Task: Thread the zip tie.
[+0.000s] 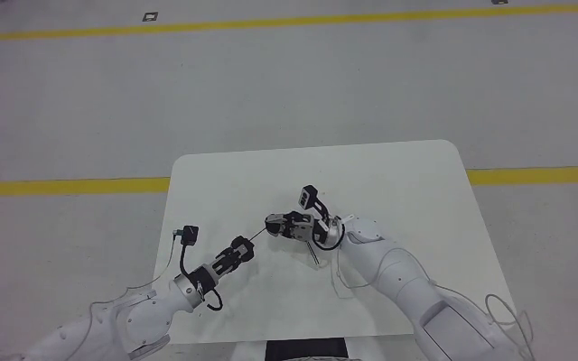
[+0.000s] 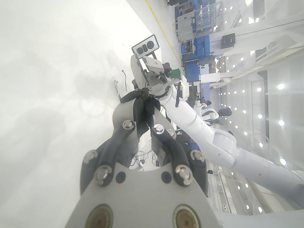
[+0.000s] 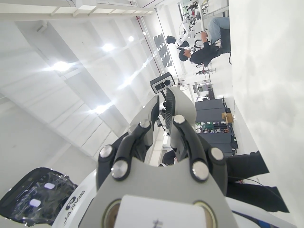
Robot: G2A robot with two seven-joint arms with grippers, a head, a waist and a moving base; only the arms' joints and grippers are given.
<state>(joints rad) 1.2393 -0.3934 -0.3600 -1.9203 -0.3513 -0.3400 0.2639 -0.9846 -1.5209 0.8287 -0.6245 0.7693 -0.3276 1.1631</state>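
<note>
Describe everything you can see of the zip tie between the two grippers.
The zip tie is a very thin, dark, straight strip, plastic by its look. It is held clear of the white table and runs on a slant between the two arms. One end is pinched in the left gripper, and the other reaches the slightly open fingertips of the right gripper. Nothing else touches it. Its head and tip are too small to tell apart, so I cannot tell whether it is threaded.

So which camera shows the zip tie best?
The top view: the zip tie is a thin dark line between the left gripper and right gripper. In both wrist views it blends into dark finger pads.
</note>
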